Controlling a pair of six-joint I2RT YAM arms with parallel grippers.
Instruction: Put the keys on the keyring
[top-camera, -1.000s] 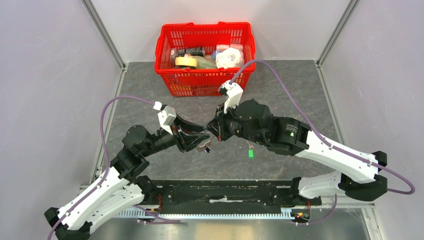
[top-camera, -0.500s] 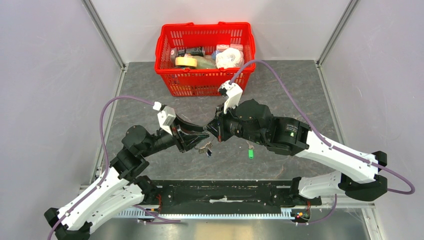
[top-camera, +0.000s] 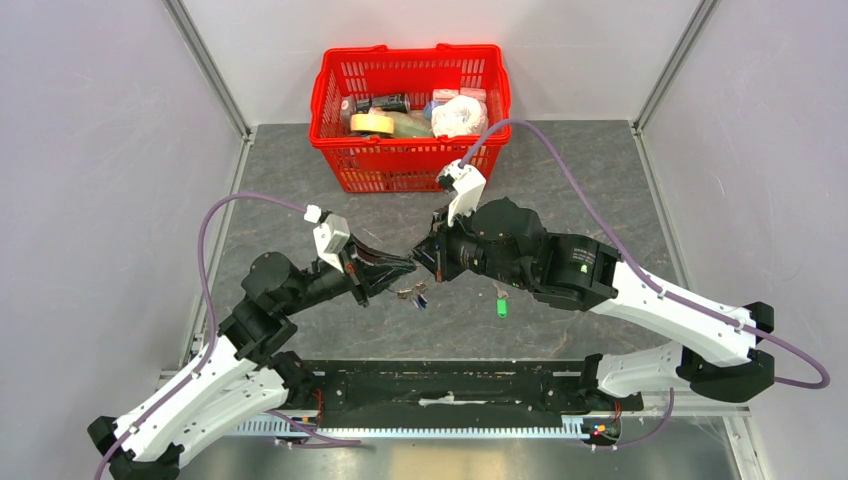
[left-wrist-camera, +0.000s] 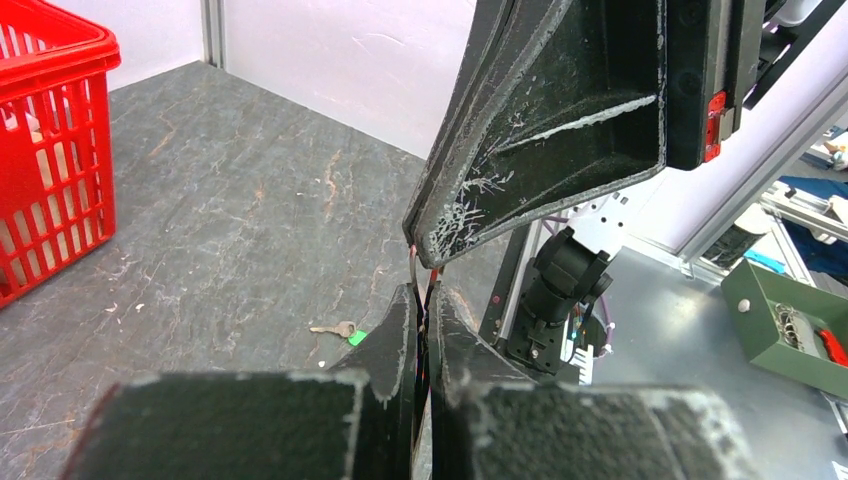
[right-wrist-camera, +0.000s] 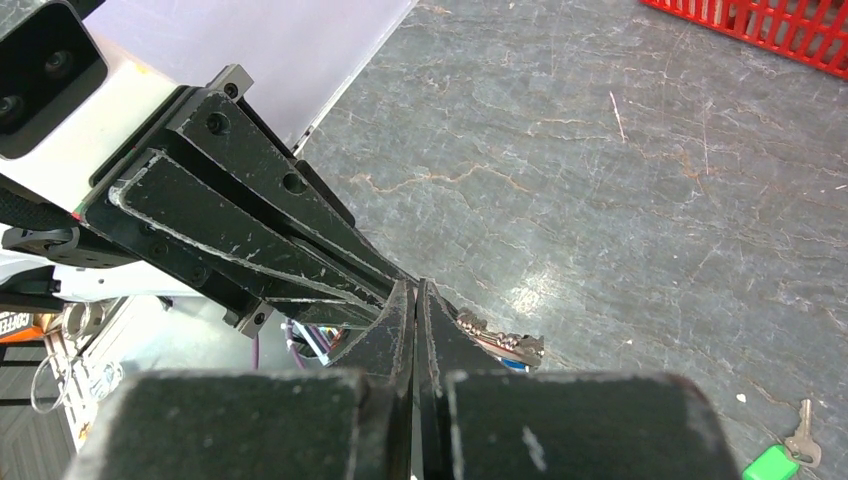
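Your left gripper (top-camera: 407, 266) and right gripper (top-camera: 421, 253) meet tip to tip mid-table, both pinched on the keyring (top-camera: 413, 295), so nothing passes between them. The basket (top-camera: 400, 168) blocks the far edge; the green key (top-camera: 500, 308) lies by your right arm (top-camera: 640, 295). Bare table (top-camera: 280, 170) lies to either side.

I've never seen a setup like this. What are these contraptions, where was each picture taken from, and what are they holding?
Those are two robot arms bolted to the near edge of a grey table. The wide picture looks down from above and behind them; the other two come from a camera on each wrist, so each shows its own black jaws up close. The left arm and right arm meet tip to tip, both sets of jaws shut, apparently pinching a keyring whose small keys dangle beneath. A green-headed key lies loose on the table, and a red basket of odds and ends stands at the back.
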